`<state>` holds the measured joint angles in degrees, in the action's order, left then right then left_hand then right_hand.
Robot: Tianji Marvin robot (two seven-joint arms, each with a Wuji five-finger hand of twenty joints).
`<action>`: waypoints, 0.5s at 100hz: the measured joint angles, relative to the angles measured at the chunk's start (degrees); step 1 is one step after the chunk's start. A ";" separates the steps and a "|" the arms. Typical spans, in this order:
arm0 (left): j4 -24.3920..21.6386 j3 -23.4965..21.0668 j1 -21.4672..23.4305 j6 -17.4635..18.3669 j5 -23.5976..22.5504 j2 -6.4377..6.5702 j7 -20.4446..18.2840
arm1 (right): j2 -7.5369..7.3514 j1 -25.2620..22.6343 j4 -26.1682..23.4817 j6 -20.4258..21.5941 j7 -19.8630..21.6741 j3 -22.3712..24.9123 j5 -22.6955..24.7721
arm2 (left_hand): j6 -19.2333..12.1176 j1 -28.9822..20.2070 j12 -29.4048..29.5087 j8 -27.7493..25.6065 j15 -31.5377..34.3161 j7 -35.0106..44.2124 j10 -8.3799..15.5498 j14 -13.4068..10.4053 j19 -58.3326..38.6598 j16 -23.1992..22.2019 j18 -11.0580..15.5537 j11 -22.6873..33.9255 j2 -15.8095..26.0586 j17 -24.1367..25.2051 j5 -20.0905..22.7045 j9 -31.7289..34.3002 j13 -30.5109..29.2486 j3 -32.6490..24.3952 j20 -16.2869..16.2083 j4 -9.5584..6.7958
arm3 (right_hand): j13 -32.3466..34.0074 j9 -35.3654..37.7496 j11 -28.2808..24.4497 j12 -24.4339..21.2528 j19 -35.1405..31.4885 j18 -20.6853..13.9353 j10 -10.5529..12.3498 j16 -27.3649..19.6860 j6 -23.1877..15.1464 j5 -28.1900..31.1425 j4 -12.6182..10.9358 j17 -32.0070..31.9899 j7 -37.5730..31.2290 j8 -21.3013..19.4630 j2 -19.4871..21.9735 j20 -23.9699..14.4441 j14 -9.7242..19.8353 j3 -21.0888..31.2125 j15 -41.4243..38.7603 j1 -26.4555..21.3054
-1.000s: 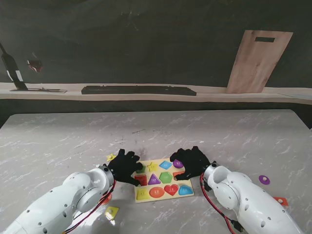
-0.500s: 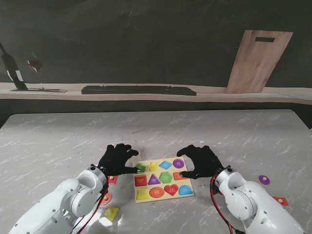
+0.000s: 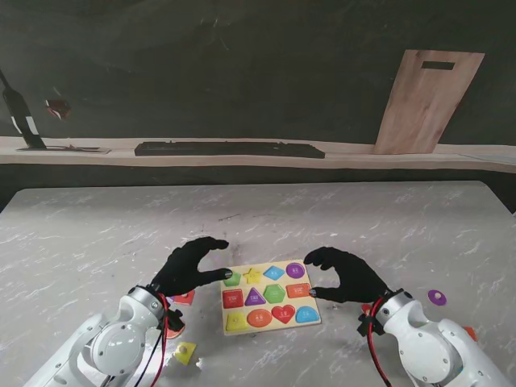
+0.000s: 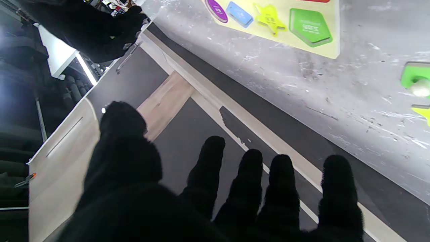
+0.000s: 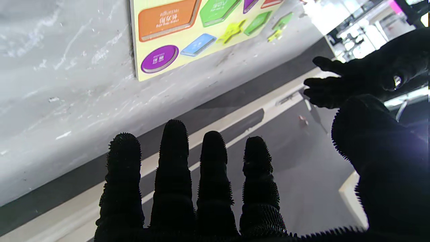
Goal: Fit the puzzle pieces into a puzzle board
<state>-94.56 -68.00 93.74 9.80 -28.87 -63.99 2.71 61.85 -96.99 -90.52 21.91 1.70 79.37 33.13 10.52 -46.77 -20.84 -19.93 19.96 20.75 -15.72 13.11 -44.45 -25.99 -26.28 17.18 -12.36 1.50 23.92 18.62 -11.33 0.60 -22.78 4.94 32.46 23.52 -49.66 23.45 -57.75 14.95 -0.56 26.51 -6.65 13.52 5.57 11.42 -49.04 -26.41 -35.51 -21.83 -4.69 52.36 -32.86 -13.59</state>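
The yellow puzzle board (image 3: 274,325) lies in front of me with coloured shapes seated in it. My left hand (image 3: 189,266) hovers by its left edge, fingers spread, holding nothing. My right hand (image 3: 343,274) hovers at the right edge, also open. The left wrist view shows the board's corner (image 4: 322,50) with a green pentagon (image 4: 309,27) and a yellow star (image 4: 268,20), and my left fingers (image 4: 215,174) are empty. In the right wrist view an orange rectangle (image 5: 166,18) and a purple oval (image 5: 159,58) sit in the board (image 5: 137,50).
Loose pieces lie around the board: a purple one (image 3: 436,297) and an orange one (image 3: 468,330) on the right, and a red one (image 3: 184,297) and a yellow one (image 3: 185,351) on the left. A green knobbed piece (image 4: 415,79) lies off the board. A wooden plank (image 3: 427,101) leans at the back.
Both hands have come off the board and risen, the right hand also moving rightward. The green pentagon is now uncovered.
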 measured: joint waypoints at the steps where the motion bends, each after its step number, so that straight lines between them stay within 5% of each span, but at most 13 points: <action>1: -0.09 -0.08 0.12 0.22 -0.01 -0.01 0.03 | 0.02 -0.20 -0.07 0.00 0.00 0.09 -0.13 | 0.00 0.01 0.00 0.00 0.00 0.00 0.00 0.01 0.02 0.00 0.00 0.00 0.00 -0.07 0.01 0.06 -0.64 0.00 0.02 0.00 | 0.07 0.00 0.00 0.00 0.00 -0.04 0.04 0.00 -0.12 0.38 0.00 0.15 -0.06 0.00 0.00 -0.03 0.04 0.45 -0.01 0.00; 19: -1.43 -1.80 2.04 4.00 1.09 -0.03 -0.42 | 0.32 -3.33 -0.35 1.20 1.21 2.33 -2.60 | 0.00 0.67 0.00 0.00 -0.01 0.00 0.08 0.01 0.35 0.00 -0.01 -0.02 -0.67 -1.47 0.62 3.06 -2.13 -0.01 0.26 0.00 | 2.24 1.80 -0.12 0.32 -0.04 -0.18 0.75 0.59 -1.13 1.04 -0.02 2.51 -0.95 -0.08 -2.20 -0.61 0.66 4.14 -0.70 -1.03; 35: -3.26 -1.74 3.16 2.08 7.15 -0.05 -0.53 | 0.04 -4.22 -0.08 3.25 6.97 5.52 -1.62 | 0.00 0.67 0.00 -0.03 -0.02 0.06 0.11 0.01 0.51 -0.11 -0.01 -0.02 -1.30 -2.31 1.23 4.38 -2.14 -0.01 0.26 0.00 | 3.98 2.98 -0.19 0.59 -0.63 -0.19 0.85 2.67 -1.81 1.04 -0.33 3.48 -1.24 -0.09 -2.86 -2.09 1.29 5.50 -2.92 -1.85; 50: -3.87 -1.42 3.13 1.27 10.98 -0.26 -2.61 | -1.10 -4.28 0.51 5.34 8.49 9.04 10.78 | 0.00 0.67 -0.12 -0.04 -0.07 0.06 0.13 0.01 0.60 -0.70 -0.04 -0.04 -1.67 -2.31 1.23 5.29 -2.28 -0.01 0.26 0.00 | 4.00 3.58 -0.91 0.96 -1.18 -0.19 1.42 3.27 -2.45 2.36 -0.34 3.51 -1.65 -0.09 -4.20 -3.07 1.41 6.27 -3.54 -2.94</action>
<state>-98.43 -69.42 96.87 11.07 -17.89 -64.26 0.10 60.75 -101.27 -90.01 27.26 10.19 88.42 43.91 10.52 -46.10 -20.96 -19.96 19.89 20.81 -15.59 13.12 -43.85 -26.69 -26.32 17.13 -14.03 -0.82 25.15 23.91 -13.61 0.58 -22.52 4.94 36.46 27.10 -50.57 24.41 -58.94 14.76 0.86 29.78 -9.10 15.88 5.23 14.92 -50.69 -26.50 -39.70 -24.91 -3.28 58.64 -36.40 -16.53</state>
